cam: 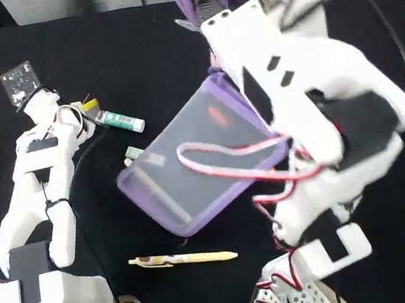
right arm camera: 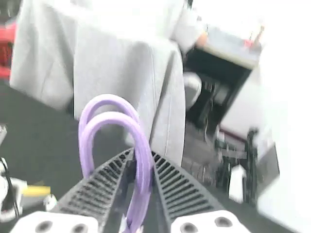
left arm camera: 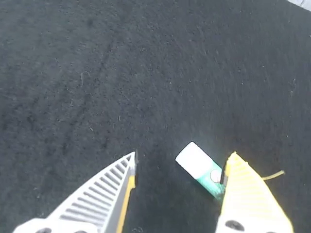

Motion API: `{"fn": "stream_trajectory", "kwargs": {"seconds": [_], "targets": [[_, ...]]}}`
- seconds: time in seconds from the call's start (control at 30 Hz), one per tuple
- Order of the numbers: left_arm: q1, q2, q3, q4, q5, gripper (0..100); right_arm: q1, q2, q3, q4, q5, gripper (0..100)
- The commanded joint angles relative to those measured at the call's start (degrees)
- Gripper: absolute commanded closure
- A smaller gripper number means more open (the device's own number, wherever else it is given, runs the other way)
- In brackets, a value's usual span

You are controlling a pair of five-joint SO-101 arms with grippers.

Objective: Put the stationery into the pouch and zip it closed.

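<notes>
The right gripper (right arm camera: 141,162) pinches the loop (right arm camera: 109,114) of the pouch (cam: 189,160), which may slip free; the left gripper (left arm camera: 183,156), jaws wide, straddles the glue stick (left arm camera: 200,168), which could roll

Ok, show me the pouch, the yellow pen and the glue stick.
pouch (cam: 166,189): high view, on its clear front panel.
yellow pen (cam: 186,258): high view, middle of the barrel.
glue stick (left arm camera: 199,168): left wrist view, where white end meets green body.

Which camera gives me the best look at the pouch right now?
The high view: the purple pouch shows almost whole, crossed by a red-and-white cable. The right wrist view shows its loop handle pinched in the right gripper.
</notes>
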Motion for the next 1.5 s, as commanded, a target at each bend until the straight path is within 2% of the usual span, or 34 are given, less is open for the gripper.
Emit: {"fn": "stream_trajectory", "kwargs": {"seconds": [0.0, 0.3, 0.63, 0.8, 0.97, 1.13, 1.33, 1.47], "targets": [[0.5, -3.3, -0.7, -1.0, -0.9, 71, -3.2, -4.7, -1.7, -4.9, 0.5, 98.8], [0.4, -3.3, -0.7, -0.6, -0.9, 71, -9.9, -6.5, -2.2, -7.2, 9.5, 98.8], [-1.5, -3.3, -1.5, -0.5, -0.7, 71, -10.1, -6.9, -1.5, -19.1, 9.6, 98.8], [-1.8, -3.3, -1.5, -0.6, -0.6, 71, -10.3, -6.6, -1.8, -21.5, 9.2, 98.8], [-1.6, -3.3, -1.5, -0.6, -0.6, 71, -10.4, -6.1, -1.5, -14.3, 8.9, 98.8], [-1.6, -3.3, -1.5, -0.6, -0.7, 71, -10.8, -6.7, -1.9, -7.7, 2.6, 98.8], [-2.0, -3.3, -1.5, -0.6, -0.8, 71, -18.6, -8.7, -2.8, 0.7, 1.6, 98.8], [-2.2, -3.4, -1.6, -0.6, -1.0, 71, -19.8, -10.3, -2.4, 5.5, 1.6, 98.8]]}}
